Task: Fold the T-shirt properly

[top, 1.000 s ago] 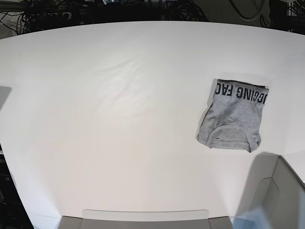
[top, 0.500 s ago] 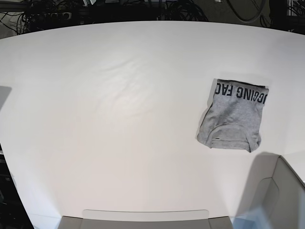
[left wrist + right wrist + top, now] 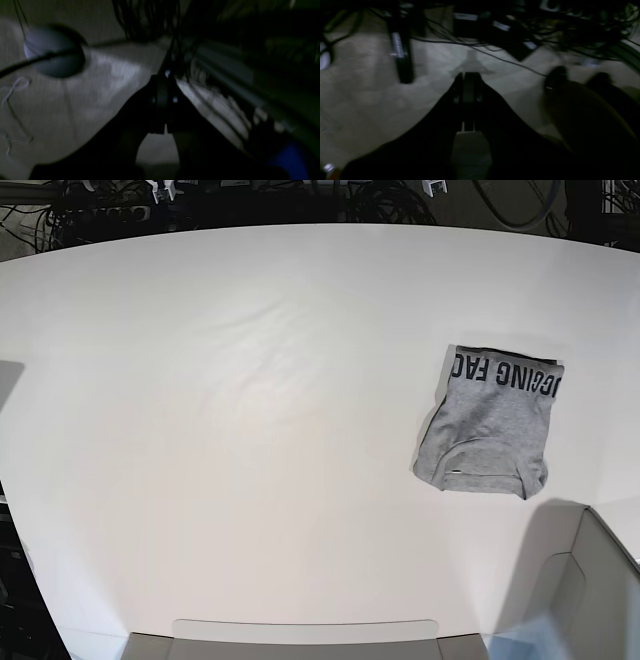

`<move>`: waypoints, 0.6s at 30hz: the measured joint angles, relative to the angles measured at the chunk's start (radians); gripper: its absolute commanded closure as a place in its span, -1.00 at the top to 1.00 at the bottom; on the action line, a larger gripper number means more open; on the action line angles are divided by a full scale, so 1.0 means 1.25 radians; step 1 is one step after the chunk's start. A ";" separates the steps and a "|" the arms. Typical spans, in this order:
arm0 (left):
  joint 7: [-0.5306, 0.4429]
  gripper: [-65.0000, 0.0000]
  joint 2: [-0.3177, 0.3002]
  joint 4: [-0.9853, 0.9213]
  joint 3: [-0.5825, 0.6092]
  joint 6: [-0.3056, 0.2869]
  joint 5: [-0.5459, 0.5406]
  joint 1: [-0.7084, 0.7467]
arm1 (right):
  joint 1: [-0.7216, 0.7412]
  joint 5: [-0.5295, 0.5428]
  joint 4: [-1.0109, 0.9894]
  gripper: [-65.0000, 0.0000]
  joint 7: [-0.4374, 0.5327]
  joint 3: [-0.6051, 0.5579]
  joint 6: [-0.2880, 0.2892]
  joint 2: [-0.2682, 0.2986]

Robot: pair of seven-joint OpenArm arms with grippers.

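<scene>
The T-shirt (image 3: 490,425) lies folded into a small heather-grey rectangle on the right side of the white table (image 3: 250,430). A strip of black lettering runs along its far edge and the collar faces the near edge. Only small pale parts of my grippers show at the top edge of the base view. In the left wrist view my left gripper (image 3: 163,81) is shut with nothing in it, over a dim floor. My right gripper (image 3: 468,76) is also shut and empty, above dark flooring in the right wrist view. Neither wrist view shows the T-shirt.
Tangled cables (image 3: 200,205) run behind the table's far edge. A grey box (image 3: 590,600) sits at the near right corner and a flat grey tray (image 3: 300,640) at the near edge. A round grey object (image 3: 53,50) and a dark post (image 3: 401,57) stand on the floor.
The T-shirt has stayed still. Small pale parts along the top edge of the base view have shifted leftward.
</scene>
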 measured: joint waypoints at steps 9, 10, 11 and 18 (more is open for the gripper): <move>0.020 -1.00 -0.005 0.000 0.075 0.000 -0.001 0.000 | 0.007 -0.065 -0.001 -1.00 -0.002 0.000 -0.143 -0.005; 0.020 -1.00 -0.006 0.000 0.075 0.000 -0.001 0.000 | 0.007 -0.065 -0.001 -1.00 -0.001 0.000 -0.161 -0.004; 0.020 -1.00 -0.005 0.000 0.075 0.000 -0.001 0.000 | 0.008 -0.080 -0.001 -1.00 -0.002 0.000 -0.181 -0.004; 0.021 -1.00 -0.005 0.000 0.176 0.229 -0.002 0.003 | 0.020 -0.128 0.001 -1.00 0.001 0.000 -0.277 -0.002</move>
